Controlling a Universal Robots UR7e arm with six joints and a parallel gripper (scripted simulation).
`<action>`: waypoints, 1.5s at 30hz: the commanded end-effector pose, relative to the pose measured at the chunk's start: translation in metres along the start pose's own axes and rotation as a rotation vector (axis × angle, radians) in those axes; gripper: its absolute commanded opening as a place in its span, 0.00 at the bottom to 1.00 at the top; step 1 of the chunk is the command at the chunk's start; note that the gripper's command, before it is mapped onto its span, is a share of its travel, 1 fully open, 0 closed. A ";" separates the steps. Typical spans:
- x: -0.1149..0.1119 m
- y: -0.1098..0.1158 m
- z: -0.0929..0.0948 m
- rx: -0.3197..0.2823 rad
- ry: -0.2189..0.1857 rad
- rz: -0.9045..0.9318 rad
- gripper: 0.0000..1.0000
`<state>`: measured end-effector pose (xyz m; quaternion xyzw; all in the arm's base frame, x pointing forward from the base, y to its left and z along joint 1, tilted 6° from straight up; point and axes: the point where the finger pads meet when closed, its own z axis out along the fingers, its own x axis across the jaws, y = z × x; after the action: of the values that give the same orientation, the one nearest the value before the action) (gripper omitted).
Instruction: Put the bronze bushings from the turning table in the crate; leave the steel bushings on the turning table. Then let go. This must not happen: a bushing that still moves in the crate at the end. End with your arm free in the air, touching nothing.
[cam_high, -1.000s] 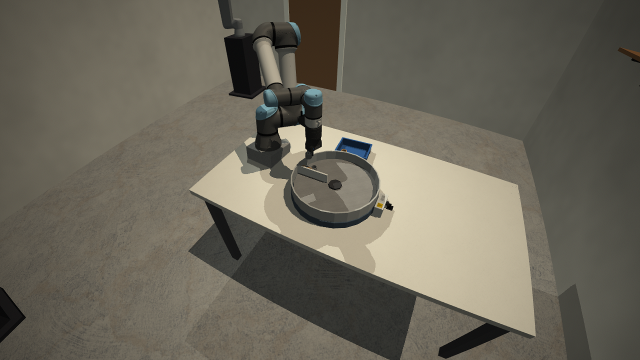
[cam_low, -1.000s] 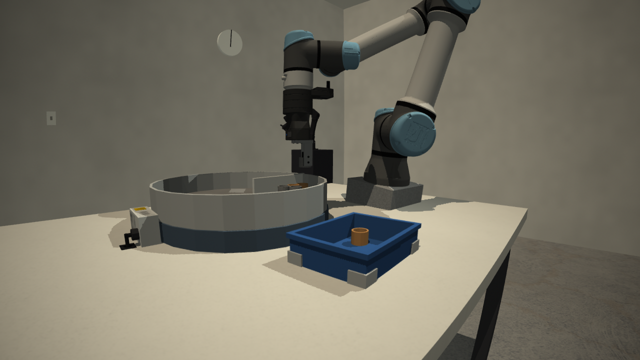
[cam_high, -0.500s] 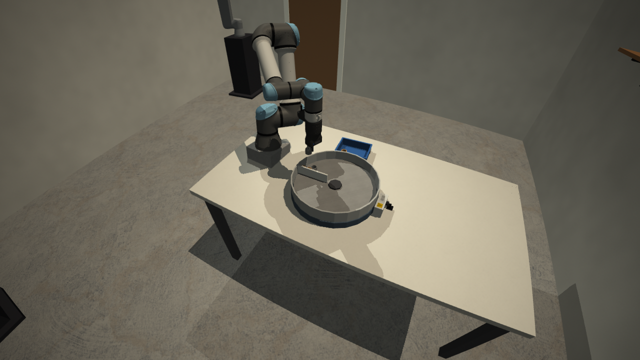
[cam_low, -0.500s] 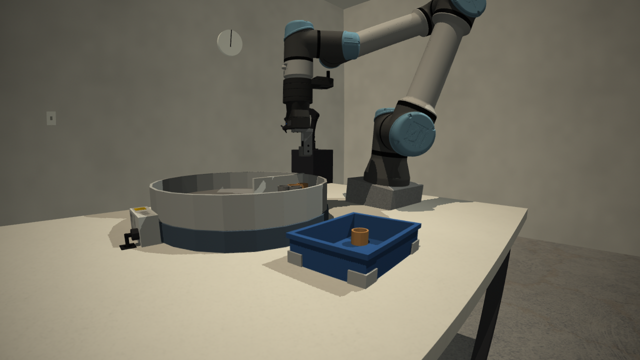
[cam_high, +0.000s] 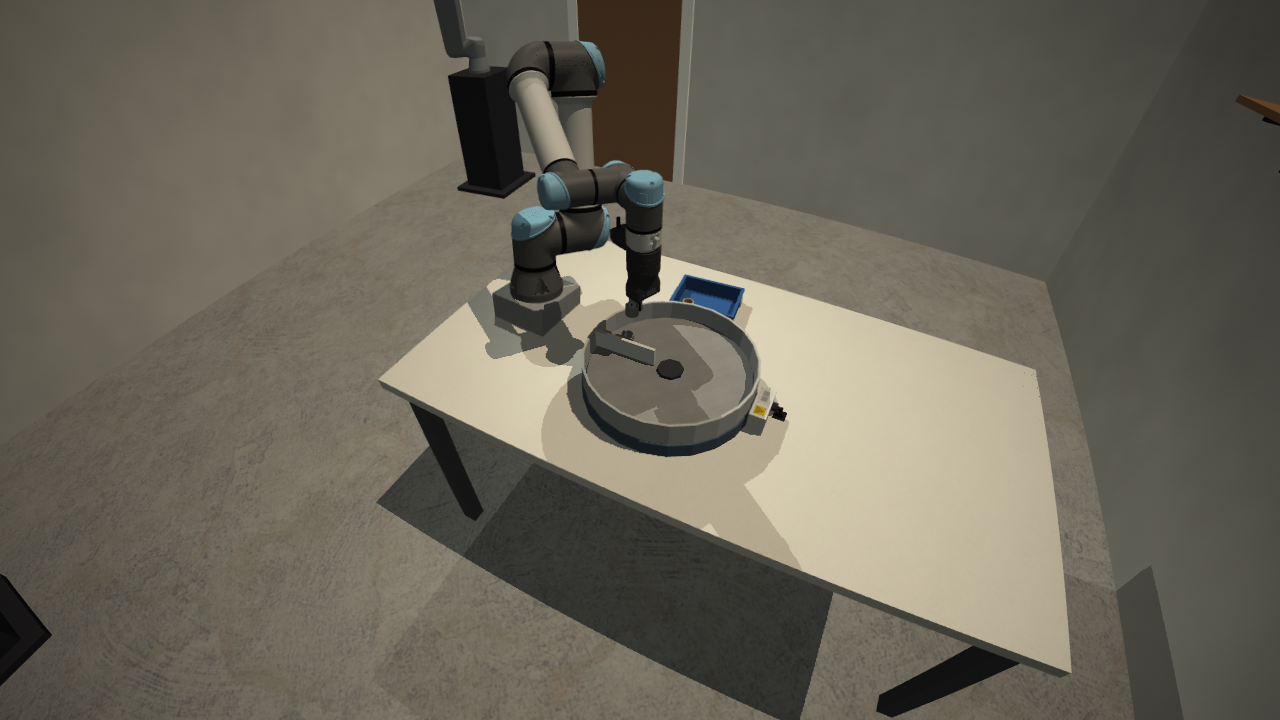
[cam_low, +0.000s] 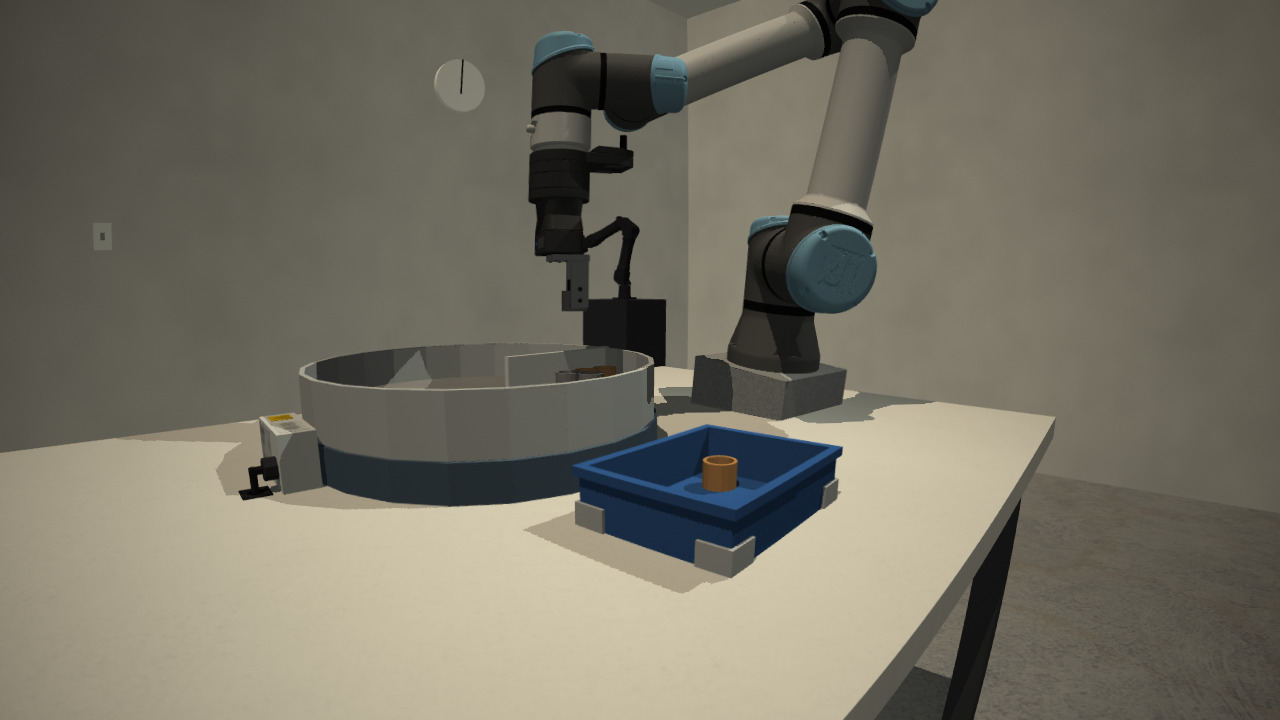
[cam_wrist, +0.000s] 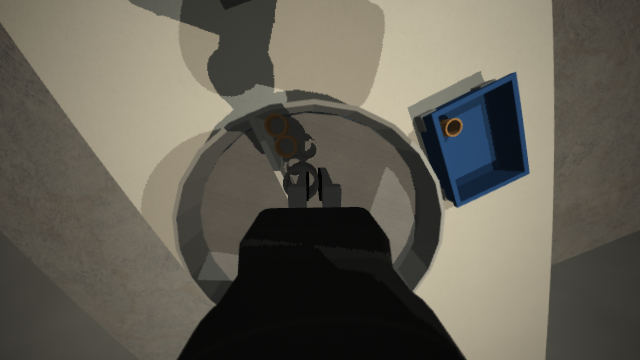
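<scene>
The grey turning table (cam_high: 680, 422) (cam_low: 447, 411) (cam_wrist: 184, 210) stands mid-table. Two bronze bushings (cam_wrist: 275, 125) (cam_wrist: 286, 146) (cam_low: 595, 369) lie on it by a fixed guide bar (cam_high: 626, 347), with a steel bushing (cam_wrist: 309, 146) beside them. My gripper (cam_high: 633, 308) (cam_low: 575, 304) (cam_wrist: 313, 178) hangs above that group, a little over the rim. It is shut on what looks like a steel bushing (cam_wrist: 288, 182) (cam_low: 567, 300), held by its wall. The blue crate (cam_high: 716, 291) (cam_low: 644, 510) (cam_wrist: 520, 125) stands next to the turning table and holds one bronze bushing (cam_low: 718, 471) (cam_wrist: 452, 127).
The arm's base block (cam_high: 535, 308) (cam_low: 768, 385) stands on the table behind the turning table. A small control box (cam_high: 760, 410) (cam_low: 286, 438) sticks out from the turning table's side. A dark hub (cam_high: 669, 368) sits at its centre.
</scene>
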<state>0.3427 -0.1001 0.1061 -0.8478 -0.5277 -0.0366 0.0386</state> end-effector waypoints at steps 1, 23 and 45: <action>0.001 0.009 0.002 0.004 -0.002 0.000 0.00; 0.007 0.068 0.002 0.005 -0.002 0.000 0.00; 0.013 0.127 0.016 0.006 -0.001 0.000 0.00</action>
<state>0.4624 -0.1437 0.0989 -0.8477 -0.5278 -0.0346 0.0404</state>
